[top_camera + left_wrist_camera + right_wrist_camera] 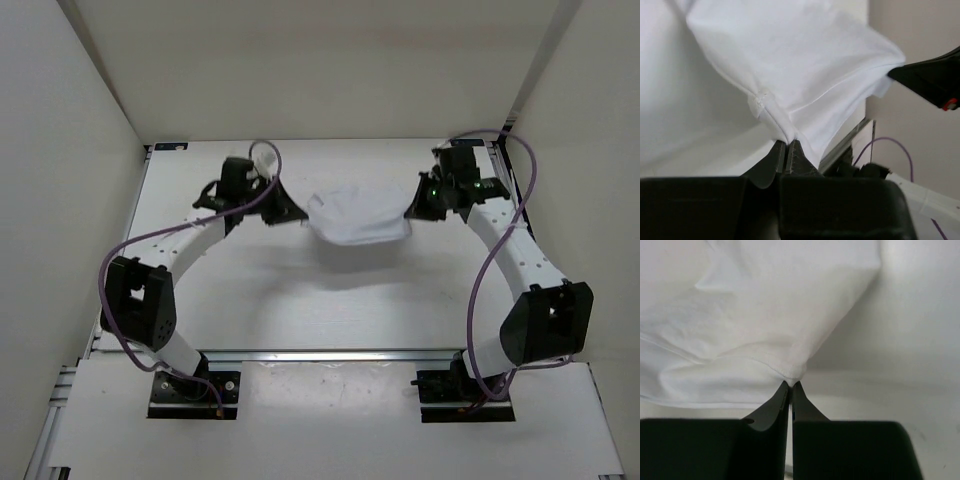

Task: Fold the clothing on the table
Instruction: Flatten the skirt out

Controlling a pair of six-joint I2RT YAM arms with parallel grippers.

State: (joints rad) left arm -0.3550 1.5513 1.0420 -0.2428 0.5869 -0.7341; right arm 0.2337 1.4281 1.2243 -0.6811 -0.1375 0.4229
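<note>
The clothing (358, 217) is a small white limp piece of fabric, stretched between my two grippers above the far middle of the table (300, 310). It sags in the middle and casts a shadow below. My left gripper (299, 213) is shut on its left corner; in the left wrist view the clothing (800, 75) bunches into the left gripper (788, 143). My right gripper (412, 212) is shut on its right corner; in the right wrist view a hemmed fold of the clothing (755, 325) is pinched at the right gripper (791, 384).
Off-white enclosure walls (330, 60) stand close behind and on both sides. Silver rails (330, 355) edge the table's near side by the arm bases. Purple cables (490, 270) loop beside each arm. The right gripper's black finger (935, 80) shows in the left wrist view.
</note>
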